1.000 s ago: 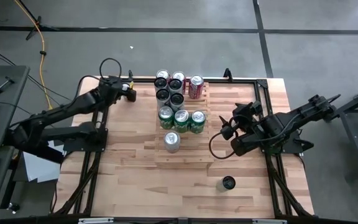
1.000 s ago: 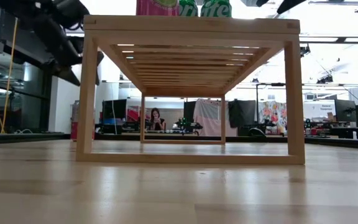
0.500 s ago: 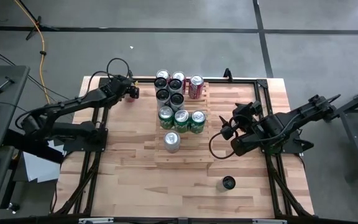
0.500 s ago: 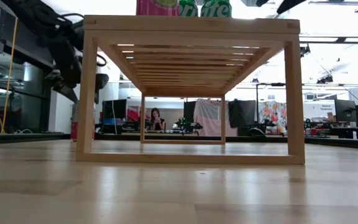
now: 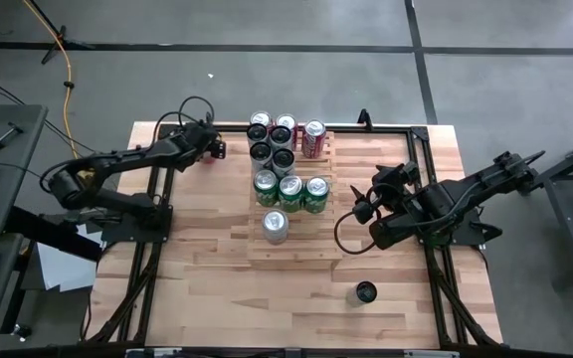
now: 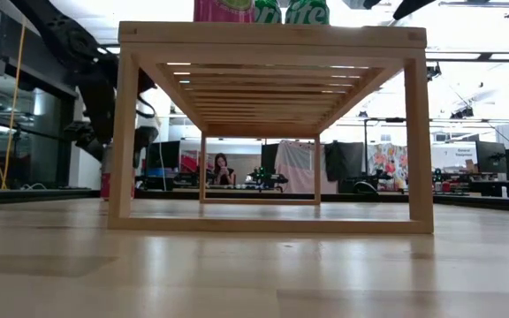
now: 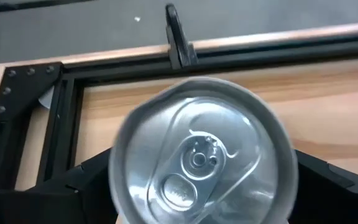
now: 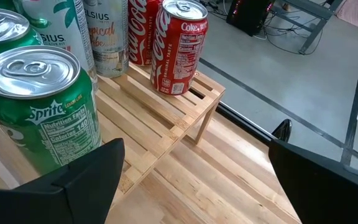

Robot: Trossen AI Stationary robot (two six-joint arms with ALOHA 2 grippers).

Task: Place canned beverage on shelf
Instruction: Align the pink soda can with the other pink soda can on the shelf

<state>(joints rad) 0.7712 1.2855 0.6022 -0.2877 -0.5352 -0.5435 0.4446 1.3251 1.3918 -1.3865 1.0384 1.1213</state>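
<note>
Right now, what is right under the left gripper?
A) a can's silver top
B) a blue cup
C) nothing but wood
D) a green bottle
A: the left wrist view looks straight down on a can, its silver lid and pull tab showing between the left gripper's open dark fingers.

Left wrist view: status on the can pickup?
Left gripper open, poised over can off shelf's far-left corner. Right gripper open, idle beside shelf. Shelf's far half packed with cans.

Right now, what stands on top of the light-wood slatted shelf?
On the light-wood slatted shelf stand upright cans: green Sprite cans, a red Coca-Cola can, dark-topped cans and one silver can. Cans in the back rows partly hide each other, so not every label can be read.
</note>
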